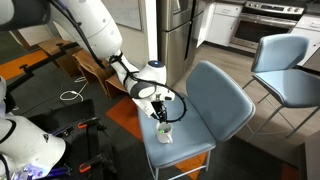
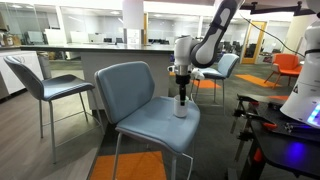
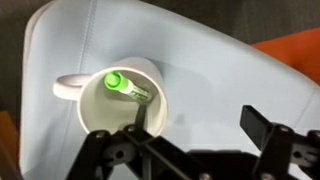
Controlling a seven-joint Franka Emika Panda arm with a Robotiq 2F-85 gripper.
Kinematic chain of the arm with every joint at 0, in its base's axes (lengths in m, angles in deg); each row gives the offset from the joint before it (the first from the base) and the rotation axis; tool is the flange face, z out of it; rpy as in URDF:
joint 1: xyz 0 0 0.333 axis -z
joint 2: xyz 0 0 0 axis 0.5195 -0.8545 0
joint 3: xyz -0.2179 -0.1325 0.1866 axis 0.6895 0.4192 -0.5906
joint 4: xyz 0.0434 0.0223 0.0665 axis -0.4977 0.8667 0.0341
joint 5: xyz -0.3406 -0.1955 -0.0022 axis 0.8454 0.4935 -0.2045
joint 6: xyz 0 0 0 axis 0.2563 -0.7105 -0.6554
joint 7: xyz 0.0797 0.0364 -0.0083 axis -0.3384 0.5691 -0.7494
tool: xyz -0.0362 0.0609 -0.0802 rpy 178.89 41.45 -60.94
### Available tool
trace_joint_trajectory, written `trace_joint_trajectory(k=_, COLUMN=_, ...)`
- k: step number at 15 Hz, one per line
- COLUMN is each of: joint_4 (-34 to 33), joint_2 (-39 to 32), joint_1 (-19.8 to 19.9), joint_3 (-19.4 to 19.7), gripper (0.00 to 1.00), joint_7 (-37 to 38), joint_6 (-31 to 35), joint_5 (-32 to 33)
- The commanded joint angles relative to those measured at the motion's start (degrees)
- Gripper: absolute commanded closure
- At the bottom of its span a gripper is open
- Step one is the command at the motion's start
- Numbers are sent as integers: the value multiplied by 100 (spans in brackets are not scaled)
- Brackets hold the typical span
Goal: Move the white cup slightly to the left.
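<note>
The white cup (image 3: 120,95) stands on the light-blue chair seat (image 3: 220,70). Its handle points left in the wrist view, and a green-capped marker (image 3: 127,86) lies inside it. The cup also shows in both exterior views (image 1: 164,133) (image 2: 181,108), near the seat's front edge. My gripper (image 3: 200,120) hangs straight over the cup in both exterior views (image 1: 160,115) (image 2: 181,95). It is open. One finger reaches down inside the cup at its rim. The other finger is well outside the cup, over bare seat.
The chair's backrest (image 1: 225,95) (image 2: 125,85) rises behind the seat. A second light-blue chair (image 1: 285,70) (image 2: 45,85) stands nearby. An orange floor mat (image 1: 125,115) lies under the chair. Black equipment (image 2: 285,145) sits beside it.
</note>
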Motion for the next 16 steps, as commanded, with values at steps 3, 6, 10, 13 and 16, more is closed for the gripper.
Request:
trace_joint_trajectory(k=3, joint_4=-627, joint_2=-666, joint_1=152, joint_3=-1, gripper=9, joint_7=-188, joint_6=-4, joint_5=-16)
trace_joint_trajectory(k=6, joint_4=-822, joint_2=-879, joint_1=226, joint_3=-10, gripper=38, joint_7=-258, joint_6=-42, joint_5=-21)
trace_joint_trajectory(k=10, joint_4=-921, joint_2=-988, joint_1=236, joint_3=14, gripper=70, joint_7=-247, joint_6=7, joint_5=10)
trace_joint_trajectory(k=13, joint_4=-885, joint_2=-944, joint_1=43, joint_3=238, gripper=94, joint_7=-59, joint_6=34, joint_5=149)
trace_joint_trajectory(k=16, joint_4=-833, joint_2=-893, joint_1=-55, joint_3=378, gripper=100, joint_7=75, joint_6=14, joint_5=169)
